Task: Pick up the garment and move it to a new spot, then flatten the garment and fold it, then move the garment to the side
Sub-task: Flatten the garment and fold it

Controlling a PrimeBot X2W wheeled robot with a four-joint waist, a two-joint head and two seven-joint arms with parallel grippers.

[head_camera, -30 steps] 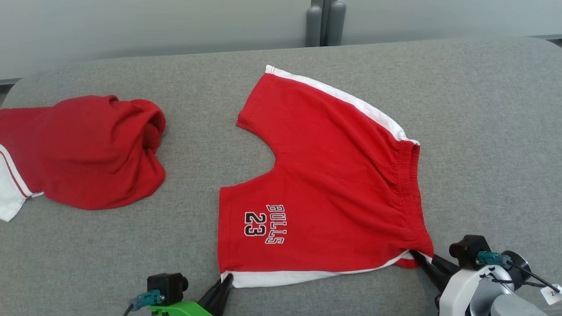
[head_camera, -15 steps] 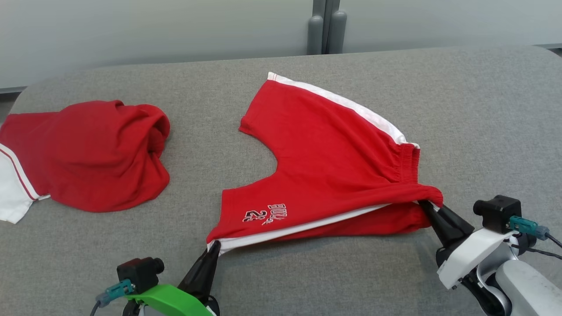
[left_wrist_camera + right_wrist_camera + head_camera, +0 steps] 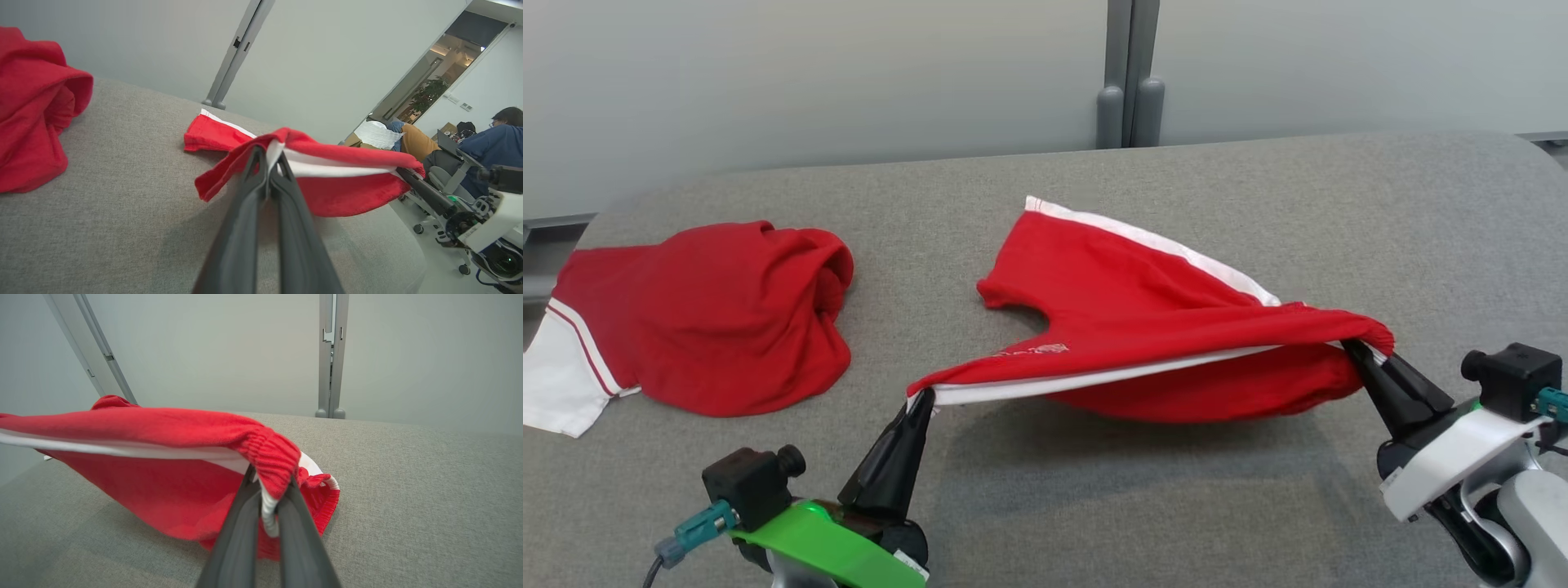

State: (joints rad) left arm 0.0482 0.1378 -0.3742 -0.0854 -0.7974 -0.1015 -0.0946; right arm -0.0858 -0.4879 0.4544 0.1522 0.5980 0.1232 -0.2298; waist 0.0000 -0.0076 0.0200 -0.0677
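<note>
The red shorts (image 3: 1152, 327) are hanging stretched between the 2 claws. Their near white-striped edge is riding above the grey surface (image 3: 1217, 506), while the far leg is lying on it. The left claw (image 3: 921, 400) is clamping the leg-hem corner, and the right claw (image 3: 1354, 349) is clamping the elastic waistband corner. A second red garment (image 3: 711, 318) is lying crumpled well apart at the left.

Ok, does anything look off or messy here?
Only the other red garment, bunched in a heap at the table's left. The shorts hang between the left gripper and right gripper, far leg resting on the table.
</note>
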